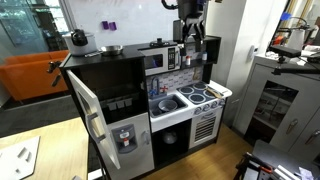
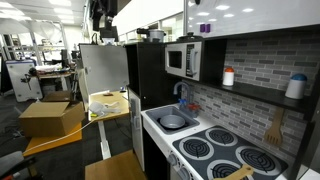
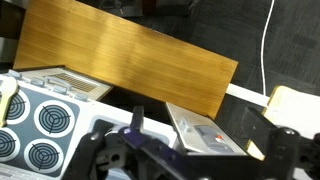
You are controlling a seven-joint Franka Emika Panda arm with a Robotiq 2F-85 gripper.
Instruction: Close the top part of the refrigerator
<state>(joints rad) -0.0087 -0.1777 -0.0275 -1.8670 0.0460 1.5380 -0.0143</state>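
Top door (image 1: pixel 86 105) is wide open, swung out from the fridge (image 1: pixel 104 72) toward its front and hinged on the edge away from the stove (image 1: pixel 200 97); an exterior view shows its grey panel (image 2: pixel 103 68) standing clear of the fridge. Claw (image 1: pixel 192 45) hangs high, well apart from the fridge, over the stove side. In the wrist view the claw (image 3: pixel 205 150) looks spread and holds nothing, with the burners and wooden board below it. Closing hasn't started, by my read. Risks: the arm has to go around the door to reach its outer face, so a straight path could clip the free edge and push it open further. Pushing near the hinge gives little leverage, and the claw could skid off the smooth panel. A push that's too hard or too high could rock the light toy fridge or bounce the door back open. The microwave (image 1: pixel 153 61) beside the fridge is outside the sweep path and shouldn't snag.
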